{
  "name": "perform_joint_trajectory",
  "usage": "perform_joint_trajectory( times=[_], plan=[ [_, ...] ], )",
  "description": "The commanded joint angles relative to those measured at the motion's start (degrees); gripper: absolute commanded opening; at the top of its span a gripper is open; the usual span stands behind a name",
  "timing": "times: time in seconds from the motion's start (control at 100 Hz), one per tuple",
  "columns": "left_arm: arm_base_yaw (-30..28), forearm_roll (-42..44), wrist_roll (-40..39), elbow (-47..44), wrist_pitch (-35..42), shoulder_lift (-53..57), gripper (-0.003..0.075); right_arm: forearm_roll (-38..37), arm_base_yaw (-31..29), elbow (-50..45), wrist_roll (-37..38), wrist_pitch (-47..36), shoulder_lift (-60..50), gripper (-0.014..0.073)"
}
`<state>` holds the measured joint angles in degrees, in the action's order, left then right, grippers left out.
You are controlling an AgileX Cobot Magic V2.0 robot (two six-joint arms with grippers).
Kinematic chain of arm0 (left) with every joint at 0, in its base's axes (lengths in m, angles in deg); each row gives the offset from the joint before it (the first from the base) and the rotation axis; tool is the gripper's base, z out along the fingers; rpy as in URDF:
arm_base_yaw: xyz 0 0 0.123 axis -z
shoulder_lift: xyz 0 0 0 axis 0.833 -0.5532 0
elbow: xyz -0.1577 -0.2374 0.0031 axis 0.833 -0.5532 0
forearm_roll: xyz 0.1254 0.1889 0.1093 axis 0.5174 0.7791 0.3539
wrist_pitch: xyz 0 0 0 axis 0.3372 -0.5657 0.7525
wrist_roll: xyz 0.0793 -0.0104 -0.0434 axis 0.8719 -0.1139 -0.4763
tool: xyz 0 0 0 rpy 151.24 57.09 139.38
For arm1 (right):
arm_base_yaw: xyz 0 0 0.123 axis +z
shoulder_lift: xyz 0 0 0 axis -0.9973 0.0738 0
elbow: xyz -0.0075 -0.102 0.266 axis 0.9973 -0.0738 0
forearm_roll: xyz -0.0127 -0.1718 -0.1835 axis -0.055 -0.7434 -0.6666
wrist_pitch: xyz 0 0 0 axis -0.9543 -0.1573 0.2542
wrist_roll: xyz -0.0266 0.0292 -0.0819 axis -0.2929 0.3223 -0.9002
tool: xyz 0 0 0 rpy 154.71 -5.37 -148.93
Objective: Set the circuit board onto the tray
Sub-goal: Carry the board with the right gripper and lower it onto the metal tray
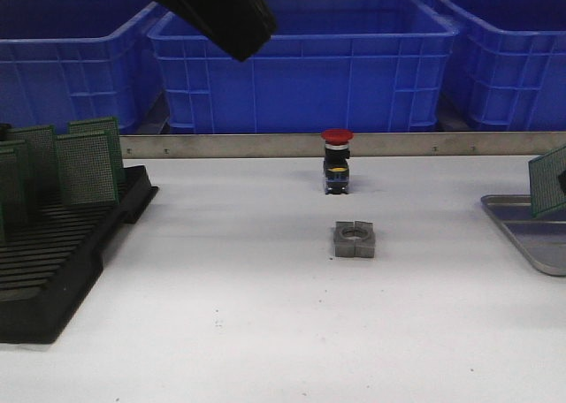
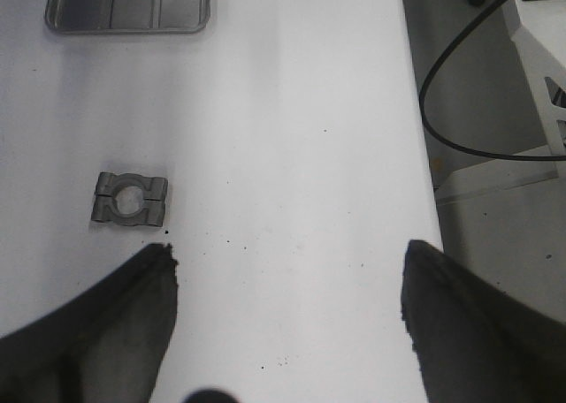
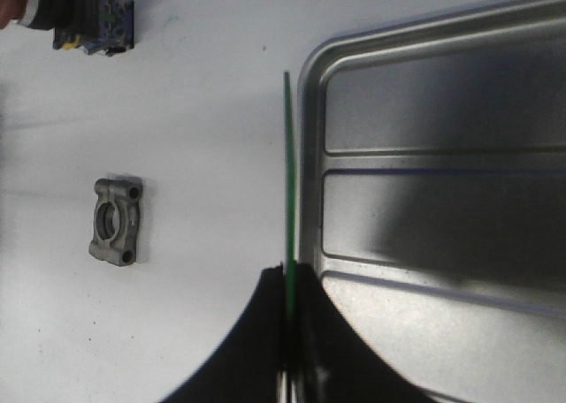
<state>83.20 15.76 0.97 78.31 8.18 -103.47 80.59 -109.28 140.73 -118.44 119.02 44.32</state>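
Right gripper (image 3: 289, 332) clamped on circuit board (image 3: 288, 182), held edge-on above the near rim of the tray (image 3: 424, 191); carry step nearly done. Left gripper (image 2: 287, 306) spread apart, idle. Next, likely: shift inward over tray floor, lower, release.

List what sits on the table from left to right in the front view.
Black slotted rack with green boards standing in it → grey metal clamp block, with the red-capped push button just behind it → silver tray, with the held circuit board above it.
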Motion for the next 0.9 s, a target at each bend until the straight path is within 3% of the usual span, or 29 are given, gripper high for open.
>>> perform_joint_trajectory(
  times=[0.0, 0.28, 0.4, 0.67, 0.77, 0.89],
  plan=[
    [0.4, -3.7, -0.5, 1.5, -2.3, 2.7, 0.0503, 4.0, -0.3, 1.7, 0.0, 0.9, -0.4, -0.0066],
    [0.4, -3.7, -0.5, 1.5, -2.3, 2.7, 0.0503, 4.1, -0.3, 1.7, 0.1, 0.1, 2.8, -0.0034],
    [0.4, -3.7, -0.5, 1.5, -2.3, 2.7, 0.0503, 4.1, -0.3, 1.7, 0.5, 0.1, 3.0, 0.0082],
    [0.4, -3.7, -0.5, 1.5, -2.3, 2.7, 0.0503, 4.1, -0.3, 1.7, 0.6, -1.0, 2.8, 0.0510],
    [0.4, -3.7, -0.5, 1.5, -2.3, 2.7, 0.0503, 4.1, -0.3, 1.7, 0.6, -1.4, 2.8, 0.0582],
    [0.4, -3.7, -0.5, 1.5, -2.3, 2.7, 0.0503, 4.1, -0.3, 1.7, 0.6, -1.6, 2.7, 0.0584]
  ],
)
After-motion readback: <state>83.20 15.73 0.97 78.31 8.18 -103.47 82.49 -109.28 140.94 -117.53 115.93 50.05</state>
